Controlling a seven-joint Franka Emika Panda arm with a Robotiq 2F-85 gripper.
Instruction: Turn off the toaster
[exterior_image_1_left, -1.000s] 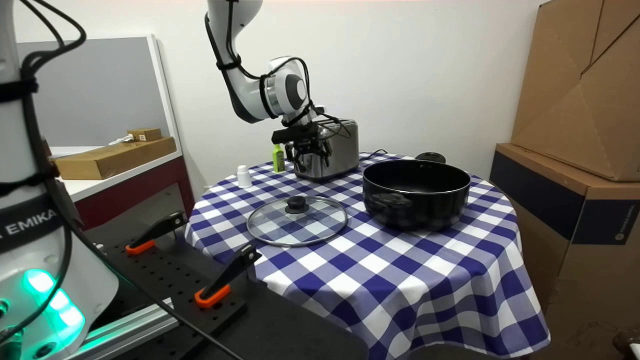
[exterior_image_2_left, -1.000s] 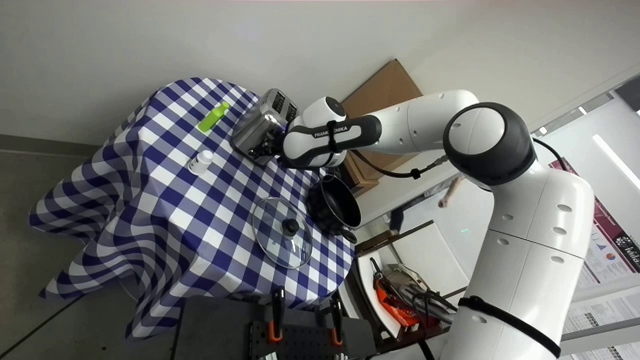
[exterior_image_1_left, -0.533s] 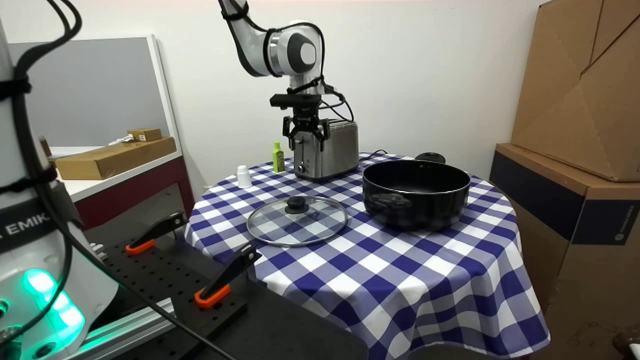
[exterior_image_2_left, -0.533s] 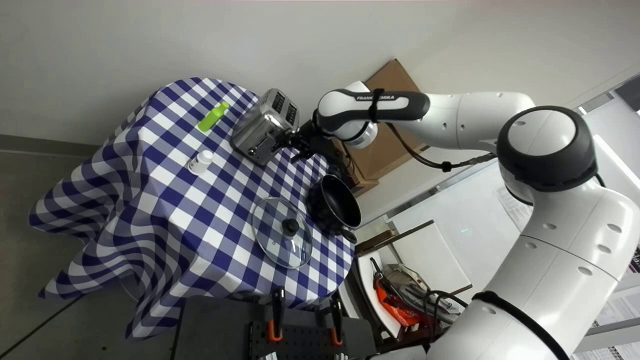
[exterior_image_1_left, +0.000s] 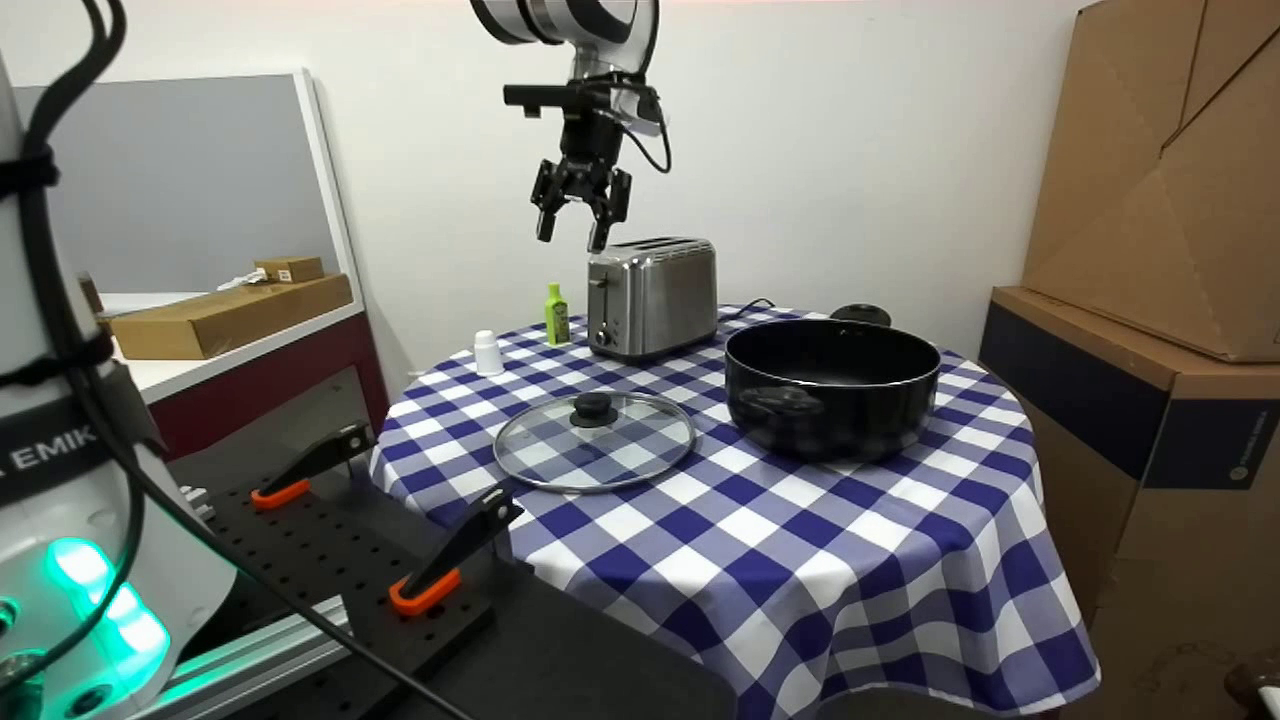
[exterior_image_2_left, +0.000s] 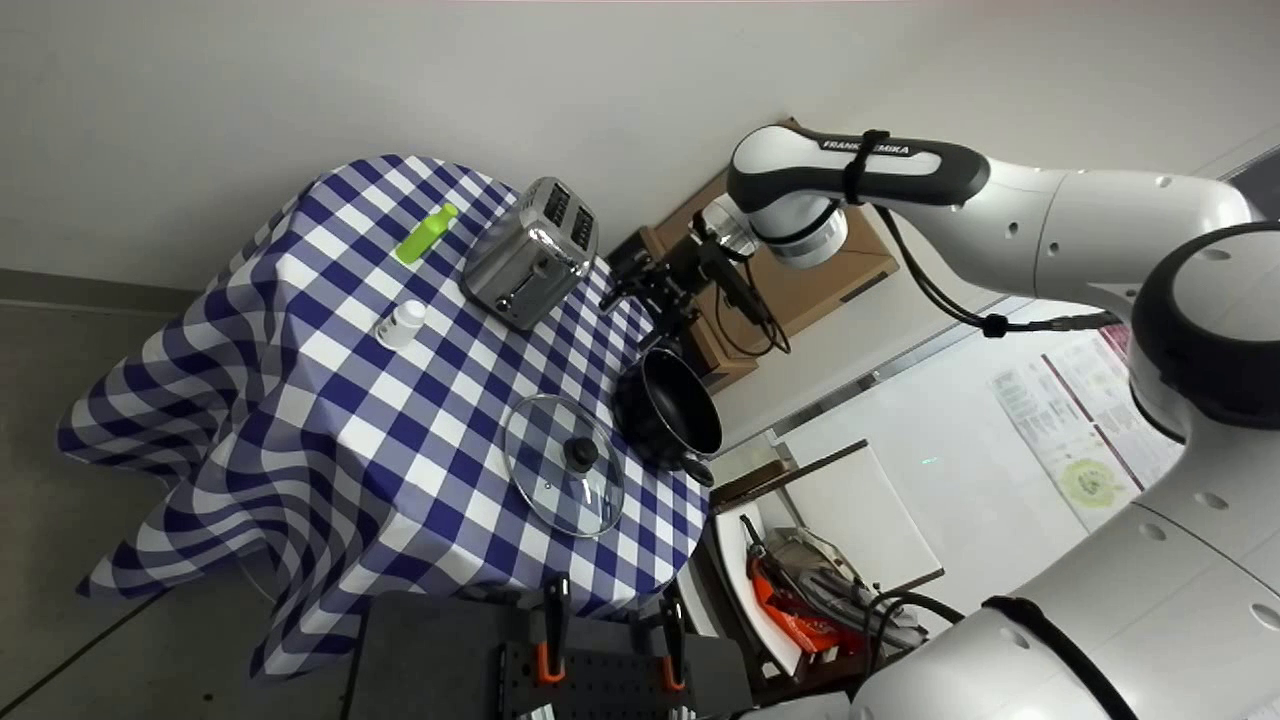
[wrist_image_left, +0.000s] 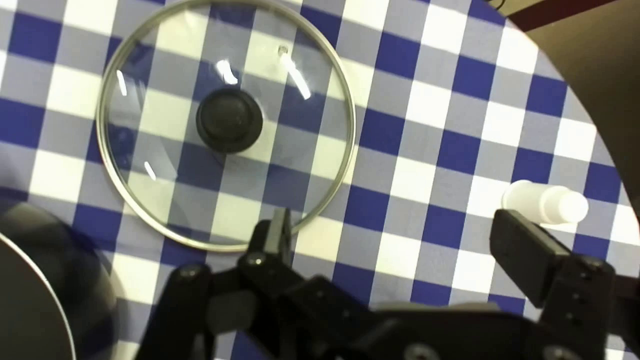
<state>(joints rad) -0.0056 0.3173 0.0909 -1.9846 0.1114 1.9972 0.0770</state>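
The silver toaster (exterior_image_1_left: 668, 300) stands upright at the back of the table, and its slotted top shows in an exterior view (exterior_image_2_left: 530, 255). Its narrow front, with a lever (exterior_image_1_left: 600, 283) near the top and a round knob (exterior_image_1_left: 602, 338) low down, is in plain sight. My gripper (exterior_image_1_left: 571, 238) hangs above and in front of the toaster, apart from it; it also shows in an exterior view (exterior_image_2_left: 628, 321). In the wrist view the gripper (wrist_image_left: 392, 222) has its fingers wide apart with nothing between them. A pale edge behind its body may be the toaster; I cannot tell.
A black pot (exterior_image_1_left: 832, 415) and a glass lid (exterior_image_1_left: 595, 450) stand on the checkered table. A white bottle (exterior_image_1_left: 488, 354) and a green bottle (exterior_image_1_left: 557, 315) are left of the toaster. Cardboard boxes (exterior_image_1_left: 1150, 250) stand at the right. A cord (exterior_image_1_left: 748, 308) runs behind the toaster.
My gripper has risen from the toaster's front, by its lever and knob, to well above and away from it. The toaster, pot, lid and bottles have not moved.
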